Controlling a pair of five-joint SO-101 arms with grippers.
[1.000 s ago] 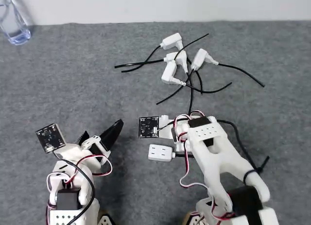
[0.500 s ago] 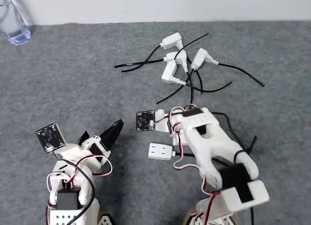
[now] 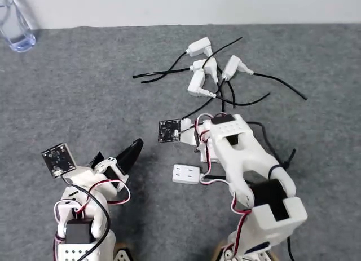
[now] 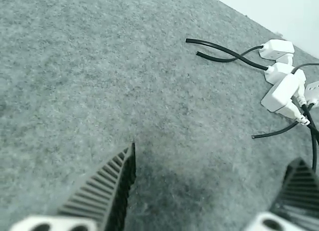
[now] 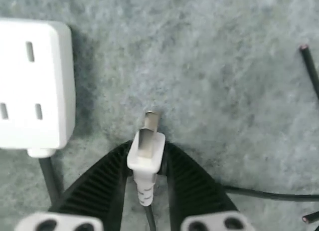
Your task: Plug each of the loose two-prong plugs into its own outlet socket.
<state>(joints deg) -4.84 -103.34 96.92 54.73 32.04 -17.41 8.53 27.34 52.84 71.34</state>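
Observation:
My right gripper (image 5: 147, 152) is shut on a white two-prong plug (image 5: 145, 156) just above the grey carpet, its prongs pointing away from the wrist. The white outlet block (image 5: 33, 86) lies beside the plug, its slots facing up and a gap between them. In the high view the outlet block (image 3: 186, 174) sits beside the right arm (image 3: 234, 145), which hides the gripper. Several white outlet blocks with plugs (image 3: 204, 68) already in them and black cables lie tangled farther back. My left gripper (image 4: 215, 156) hangs open over bare carpet at the front left, with those plugs (image 4: 283, 86) far off.
A clear glass container (image 3: 15, 27) stands at the far left corner. A pale wall edge (image 3: 180, 7) bounds the carpet at the back. Black cables (image 3: 169, 74) trail out from the plug cluster toward the left and right.
The right arm has closed its gripper on the plug. The outlet block and the left arm stay put.

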